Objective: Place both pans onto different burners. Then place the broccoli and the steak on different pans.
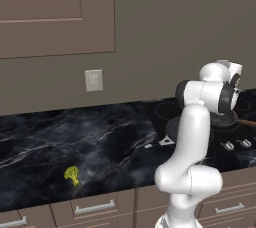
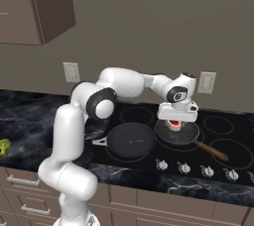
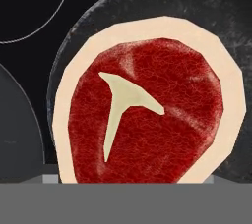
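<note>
Gripper (image 2: 174,122) spread wide just above steak (image 3: 142,120), already laid in speckled pan (image 2: 191,136); straight lift advised.

Kitchen: black glass cooktop (image 2: 218,143) w/ ring burners (image 2: 218,124) & silver knobs (image 2: 184,168), dark marble countertop (image 1: 60,142), brown wall cabinets (image 1: 55,12), drawers (image 1: 92,207) below, wall outlet (image 1: 94,80).

no readable text, labels, brands, numbers or signs on any surface
</note>
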Controlling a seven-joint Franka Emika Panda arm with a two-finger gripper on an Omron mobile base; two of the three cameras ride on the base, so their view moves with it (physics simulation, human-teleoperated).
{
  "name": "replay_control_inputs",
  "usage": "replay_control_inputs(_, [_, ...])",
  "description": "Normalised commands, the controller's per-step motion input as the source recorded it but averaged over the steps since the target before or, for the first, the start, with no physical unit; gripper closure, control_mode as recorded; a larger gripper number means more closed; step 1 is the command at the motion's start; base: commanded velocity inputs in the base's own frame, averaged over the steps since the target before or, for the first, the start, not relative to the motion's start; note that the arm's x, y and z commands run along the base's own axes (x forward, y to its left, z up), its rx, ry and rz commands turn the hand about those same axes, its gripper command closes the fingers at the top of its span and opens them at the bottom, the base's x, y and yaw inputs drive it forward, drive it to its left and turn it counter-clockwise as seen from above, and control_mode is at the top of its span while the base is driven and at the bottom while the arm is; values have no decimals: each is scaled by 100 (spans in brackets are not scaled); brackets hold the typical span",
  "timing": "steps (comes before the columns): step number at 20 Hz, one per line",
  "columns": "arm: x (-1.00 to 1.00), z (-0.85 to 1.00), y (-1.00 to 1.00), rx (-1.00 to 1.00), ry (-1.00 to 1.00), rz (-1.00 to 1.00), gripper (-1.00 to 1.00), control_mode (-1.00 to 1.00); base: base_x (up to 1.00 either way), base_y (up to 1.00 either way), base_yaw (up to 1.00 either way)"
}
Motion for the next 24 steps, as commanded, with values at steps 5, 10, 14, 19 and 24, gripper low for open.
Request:
replay_control_inputs(5, [14, -32, -7, -1, 0, -1, 100, -100, 0, 0, 0])
replay_control_inputs(10, [10, -31, -11, 0, 0, 0, 100, -100, 0, 0, 0])
replay_control_inputs(14, [1, -22, -19, 0, 0, 0, 100, -100, 0, 0, 0])
replay_control_inputs(19, [0, -18, -12, 0, 0, 0, 100, -100, 0, 0, 0])
replay_control_inputs(24, [0, -2, 0, 0, 0, 0, -100, -100, 0, 0, 0])
